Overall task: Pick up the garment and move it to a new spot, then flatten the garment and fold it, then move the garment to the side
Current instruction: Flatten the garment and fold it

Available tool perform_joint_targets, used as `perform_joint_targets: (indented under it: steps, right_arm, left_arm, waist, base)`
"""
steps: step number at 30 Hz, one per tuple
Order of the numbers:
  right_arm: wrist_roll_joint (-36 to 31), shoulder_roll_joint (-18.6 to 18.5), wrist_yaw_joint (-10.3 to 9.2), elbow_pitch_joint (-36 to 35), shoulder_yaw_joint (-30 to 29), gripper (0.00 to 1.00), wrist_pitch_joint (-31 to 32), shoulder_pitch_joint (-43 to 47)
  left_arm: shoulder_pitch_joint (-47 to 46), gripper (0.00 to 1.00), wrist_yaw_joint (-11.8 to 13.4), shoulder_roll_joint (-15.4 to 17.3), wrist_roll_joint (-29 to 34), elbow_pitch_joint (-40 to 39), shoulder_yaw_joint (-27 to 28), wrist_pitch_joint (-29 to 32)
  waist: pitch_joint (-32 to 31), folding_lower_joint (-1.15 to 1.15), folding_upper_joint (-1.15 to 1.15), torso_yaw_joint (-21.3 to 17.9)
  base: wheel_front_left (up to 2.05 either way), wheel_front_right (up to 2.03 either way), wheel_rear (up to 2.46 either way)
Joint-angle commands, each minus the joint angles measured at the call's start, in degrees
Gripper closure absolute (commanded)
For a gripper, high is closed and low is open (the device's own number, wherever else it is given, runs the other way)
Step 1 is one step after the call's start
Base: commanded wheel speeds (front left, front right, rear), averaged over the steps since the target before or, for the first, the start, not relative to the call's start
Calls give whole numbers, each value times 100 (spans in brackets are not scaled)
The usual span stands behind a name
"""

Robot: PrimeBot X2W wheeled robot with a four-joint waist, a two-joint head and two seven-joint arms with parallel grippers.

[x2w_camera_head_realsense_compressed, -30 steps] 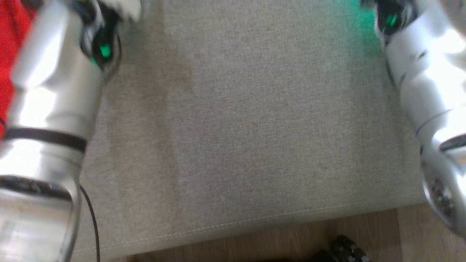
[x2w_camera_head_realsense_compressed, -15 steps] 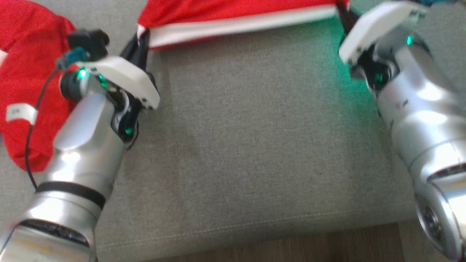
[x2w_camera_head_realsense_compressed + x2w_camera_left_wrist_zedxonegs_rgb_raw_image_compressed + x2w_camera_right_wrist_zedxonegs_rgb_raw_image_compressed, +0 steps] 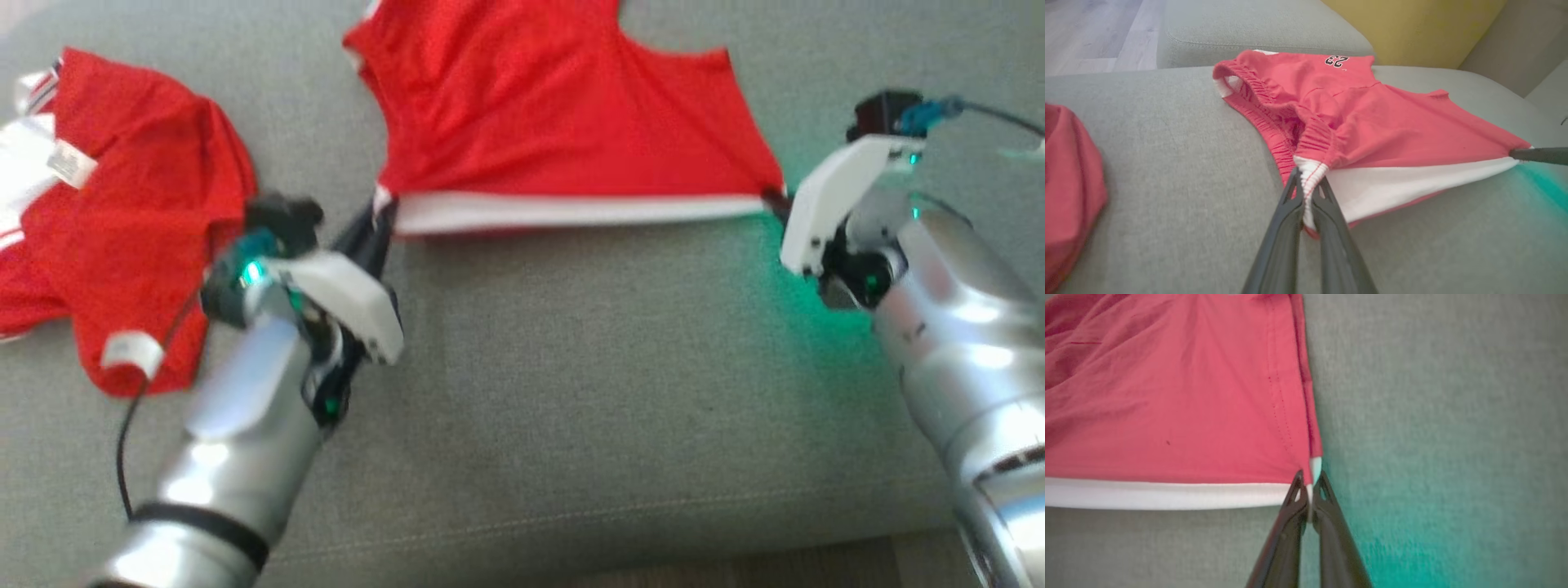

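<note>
Across the far middle of the grey sofa cushion (image 3: 571, 392) lies the red garment (image 3: 563, 122), a pair of sports shorts stretched between both arms. Left fingers (image 3: 1286, 220) are pinched shut on its near-left corner, where the white band (image 3: 571, 211) meets the gathered elastic edge (image 3: 1265, 98). Right fingers (image 3: 1290, 522) are clamped tight on the near-right corner of the same band. Only a sliver of cloth sits in each pinch, so I judge that a hard pull apart could slip one corner free and let that side collapse into wrinkles. Uneven pulling would skew the band, and dragging low could bunch the far half against the coarse woven upholstery. The fabric looks thin, smooth and limp, with ruched elastic and a small printed number (image 3: 1337, 60) at the far side. A second red garment (image 3: 139, 229) lies crumpled at the left, just beside the left arm, which could snag it.
</note>
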Motion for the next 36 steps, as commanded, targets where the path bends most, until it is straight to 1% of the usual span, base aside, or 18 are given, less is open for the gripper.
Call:
perform_joint_targets:
  steps: [1,4,7,10,11,13,14,15,19,22,27,33,36]
  right_arm:
    - [20,-125,-4,-225,138,100,158,155]
    - [139,-284,-4,-548,327,100,570,470]
    - [343,-489,-4,-1153,604,100,1042,816]
    - [572,-896,-4,-1732,820,100,1555,1188]
    - [572,-896,-4,-1732,820,100,1555,1188]
    - [719,-1172,-4,-2070,894,100,1881,1425]
    - [874,-1402,-4,-2488,994,100,2223,1678]
    - [874,-1402,-4,-2488,994,100,2223,1678]
    - [1202,-1940,-4,-3411,1066,100,2800,2251]
    - [1367,-2250,-4,-3966,944,100,3203,2634]
    - [1507,-2555,-4,-4749,576,100,3989,3273]
    - [1376,-2712,-4,-5741,-63,100,4923,4099]
    - [1217,-2714,-4,-6303,-446,100,5363,4503]
  left_arm:
    - [60,100,36,266,59,-183,135,-69]
    - [423,100,32,278,88,-311,66,-70]
    - [711,100,24,295,75,-407,-70,-42]
    - [958,100,17,343,74,-543,-252,37]
    - [958,100,17,343,74,-543,-252,37]
    - [1124,100,14,376,49,-666,-348,95]
    - [1294,100,12,414,0,-816,-429,163]
    - [1294,100,12,414,0,-816,-429,163]
    - [1610,100,9,506,-105,-1196,-619,350]
    - [1875,100,8,632,-227,-1545,-754,562]
    - [2337,100,7,956,-390,-2214,-900,910]
    - [2852,100,21,1347,-524,-3122,-1057,1372]
    - [3001,100,111,1512,-548,-3523,-1079,1541]
  waist:
    - [-195,1,0,15]
    - [-400,1,0,21]
    - [-531,1,0,26]
    - [-700,1,0,54]
    - [-700,1,0,54]
    - [-815,1,0,75]
    - [-911,1,0,96]
    - [-911,1,0,96]
    - [-1084,1,0,167]
    - [-1210,1,0,179]
    - [-1379,1,0,187]
    - [-1503,1,0,237]
    - [-1509,1,0,278]
  base:
    - [0,0,0]
    - [0,0,0]
    - [0,0,0]
    - [0,0,0]
    - [0,0,0]
    - [0,0,0]
    - [0,0,0]
    - [0,0,0]
    - [0,0,0]
    - [0,0,0]
    - [0,0,0]
    - [0,0,0]
    - [0,0,0]
